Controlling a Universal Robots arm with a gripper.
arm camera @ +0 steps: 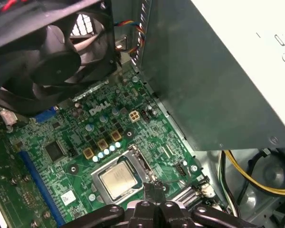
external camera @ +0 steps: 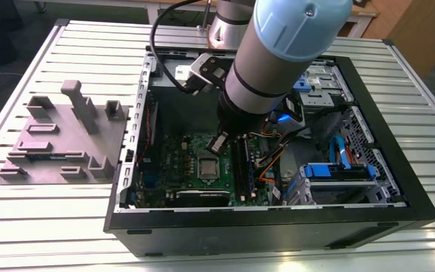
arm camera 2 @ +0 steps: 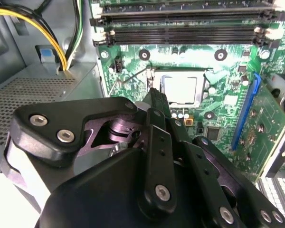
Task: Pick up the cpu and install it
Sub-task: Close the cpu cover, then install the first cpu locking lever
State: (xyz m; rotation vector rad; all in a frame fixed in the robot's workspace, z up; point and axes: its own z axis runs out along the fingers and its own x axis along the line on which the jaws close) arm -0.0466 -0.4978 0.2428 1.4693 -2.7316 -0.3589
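An open black computer case point(external camera: 278, 226) is laid on a slatted metal table point(external camera: 51, 221), with a green motherboard point(external camera: 176, 170) seen inside it. A grey moulded tray point(external camera: 59, 141) is placed on the table just beside the case, at the exterior view's left. A black fan point(arm camera: 52, 57) and yellow cables point(arm camera: 251, 178) are seen in the first wrist view.

Arm reaching steeply downward, wrist low, gripper point(arm camera 2: 154, 95) pointing down, its fingertips pressed together, holding nothing

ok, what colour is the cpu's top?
Shiny silver-grey metal; the cpu sits in the motherboard socket, clearest in the first wrist view.
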